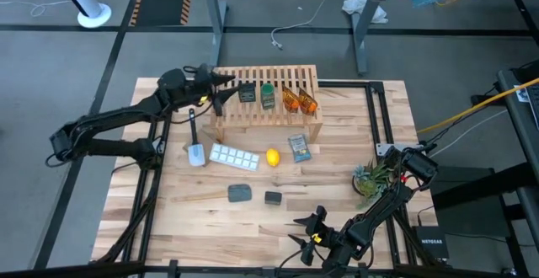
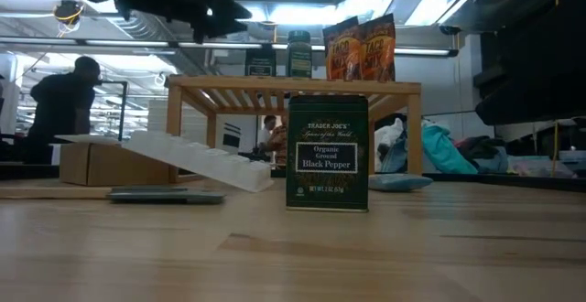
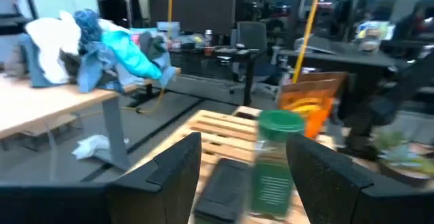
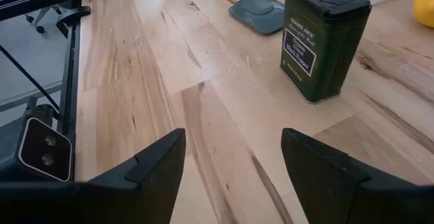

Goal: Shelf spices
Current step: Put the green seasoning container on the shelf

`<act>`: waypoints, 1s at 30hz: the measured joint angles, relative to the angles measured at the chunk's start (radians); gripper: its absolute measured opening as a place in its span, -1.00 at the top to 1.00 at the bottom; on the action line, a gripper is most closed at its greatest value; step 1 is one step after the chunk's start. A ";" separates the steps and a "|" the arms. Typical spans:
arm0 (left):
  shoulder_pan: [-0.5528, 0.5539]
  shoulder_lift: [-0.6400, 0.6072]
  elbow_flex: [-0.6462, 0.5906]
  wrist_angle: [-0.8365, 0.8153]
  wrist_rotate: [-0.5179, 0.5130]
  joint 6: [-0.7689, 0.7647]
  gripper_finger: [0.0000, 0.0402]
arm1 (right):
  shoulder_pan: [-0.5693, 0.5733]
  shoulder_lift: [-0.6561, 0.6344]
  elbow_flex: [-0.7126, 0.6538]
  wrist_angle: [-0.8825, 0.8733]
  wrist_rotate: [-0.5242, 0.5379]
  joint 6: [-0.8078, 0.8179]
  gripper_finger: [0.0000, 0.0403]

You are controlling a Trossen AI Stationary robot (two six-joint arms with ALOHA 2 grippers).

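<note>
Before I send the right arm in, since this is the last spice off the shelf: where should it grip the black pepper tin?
Grip the black pepper tin across two flat opposite side walls at mid-height, coming in level from the near edge. It stands upright and square-sided, and the open right pincer already faces it.

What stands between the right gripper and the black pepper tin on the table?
Nothing visible does. The right gripper is open, and only bare tabletop lies between its fingers and the black pepper tin. The grey pad sits beyond, off to one side.
</note>
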 joint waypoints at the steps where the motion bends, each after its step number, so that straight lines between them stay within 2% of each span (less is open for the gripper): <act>1: -0.012 -0.020 0.000 -0.024 0.006 -0.021 -0.04 | 0.000 0.000 0.000 0.000 0.000 0.000 -0.24; 6: -0.132 -0.118 0.000 -0.261 0.138 -0.070 -0.04 | 0.000 0.000 0.000 0.000 0.000 0.000 -0.24; 11: -0.370 -0.170 0.000 -0.511 0.123 -0.070 -0.04 | 0.000 0.000 0.000 0.000 -0.022 -0.007 -0.24; 15: -0.604 -0.152 0.000 -0.594 -0.036 -0.119 -0.04 | 0.000 0.000 0.000 0.000 -0.040 -0.007 -0.24; 21: -0.893 -0.055 -0.025 -0.547 -0.317 -0.190 -0.05 | 0.000 0.000 0.000 -0.001 -0.052 -0.008 -0.24; 26: -1.001 0.073 -0.066 -0.436 -0.486 -0.206 -0.05 | 0.000 0.000 0.000 -0.001 -0.062 -0.011 -0.24; 30: -1.019 0.185 -0.086 -0.309 -0.525 -0.215 -0.05 | 0.000 0.000 0.000 -0.001 -0.064 -0.011 -0.24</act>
